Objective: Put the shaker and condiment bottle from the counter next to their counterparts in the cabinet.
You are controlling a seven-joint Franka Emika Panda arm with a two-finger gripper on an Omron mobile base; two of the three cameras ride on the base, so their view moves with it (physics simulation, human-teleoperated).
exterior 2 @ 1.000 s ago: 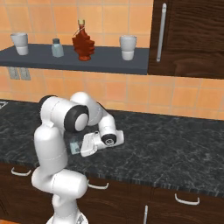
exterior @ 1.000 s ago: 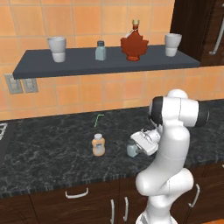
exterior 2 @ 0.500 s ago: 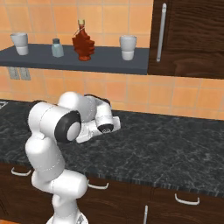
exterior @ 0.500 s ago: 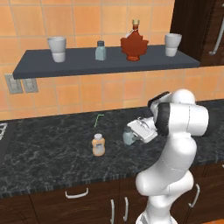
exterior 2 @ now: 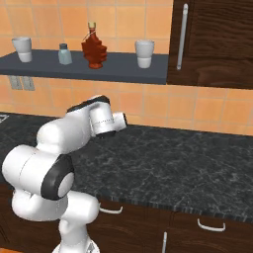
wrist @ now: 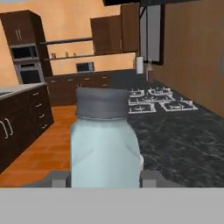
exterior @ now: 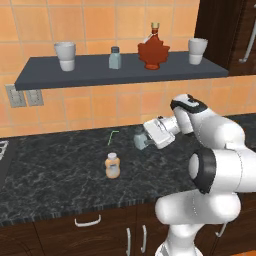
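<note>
Counter: long black speckled worktop over dark drawers, running under the cabinet, a slate-blue open shelf on orange tile.

Arm: white, folded, wrist turned sideways above the counter, well below the shelf. Gripper clamped on the shaker, carried clear of the worktop. In the hand view the shaker sits upright between the fingers, dark cap up, pale body close to the lens.

Shelf, left to right: white cup, twin shaker, red maple-leaf bottle just beside it, second white cup near the right end.

Condiment bottle: upright on the counter, left of and below the gripper, apart from it, not yet moved. Thin green stick lies on the counter behind it.

Risks, as I judge them:
- Rising straight up could knock the shaker or wrist against the shelf's front edge; the approach must come from in front.
- The free spot by the twin is narrow on the leaf-bottle side; a wide wrist could tip the twin or the tall bottle.
- The shaker is small and smooth; a swing might make it slip or tilt in the grip.
</note>
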